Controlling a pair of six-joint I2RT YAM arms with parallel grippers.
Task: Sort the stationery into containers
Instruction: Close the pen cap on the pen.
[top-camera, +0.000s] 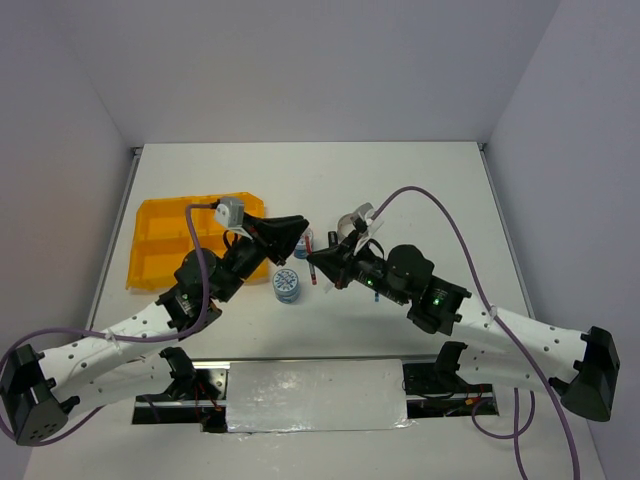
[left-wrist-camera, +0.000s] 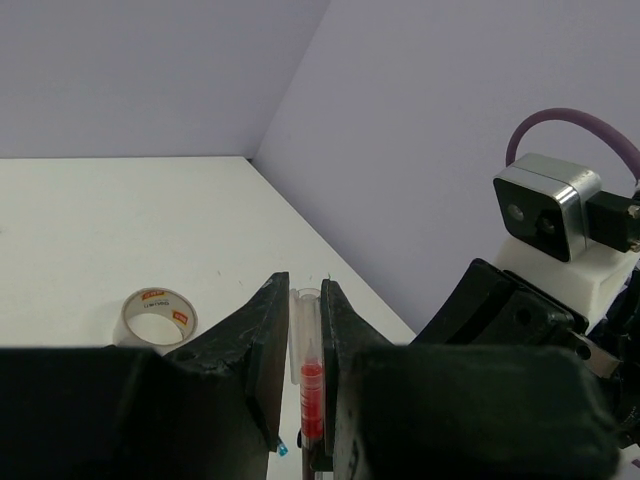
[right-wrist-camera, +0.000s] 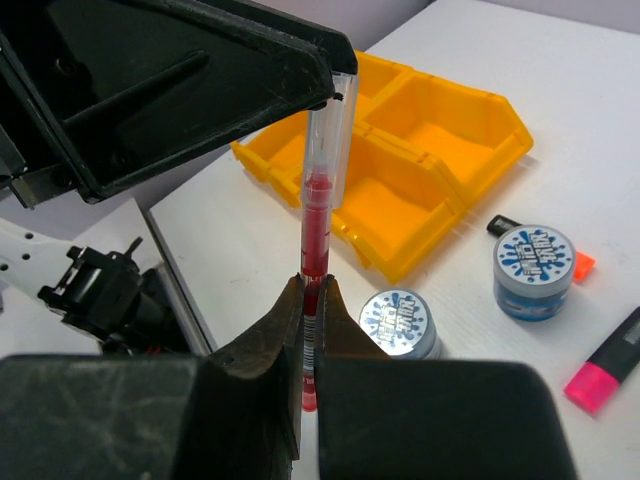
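Note:
A red pen (right-wrist-camera: 316, 215) hangs in the air between my two grippers, above the table. My left gripper (left-wrist-camera: 305, 290) is shut on the pen's clear cap (left-wrist-camera: 305, 325), and in the right wrist view its fingers (right-wrist-camera: 200, 90) clamp the cap (right-wrist-camera: 330, 140) from above. My right gripper (right-wrist-camera: 311, 290) is shut on the pen's red barrel. From the top view the two grippers (top-camera: 300, 235) (top-camera: 318, 258) meet tip to tip, right of the yellow tray (top-camera: 160, 245). Two blue-white jars (right-wrist-camera: 400, 320) (right-wrist-camera: 535, 268) stand on the table below.
A grey tape ring (left-wrist-camera: 157, 317) lies on the table beyond the grippers. A pink highlighter (right-wrist-camera: 605, 365) lies at the right edge of the right wrist view. A black-ended marker (right-wrist-camera: 505, 225) pokes out behind one jar. The tray's compartments (right-wrist-camera: 430, 150) look bare.

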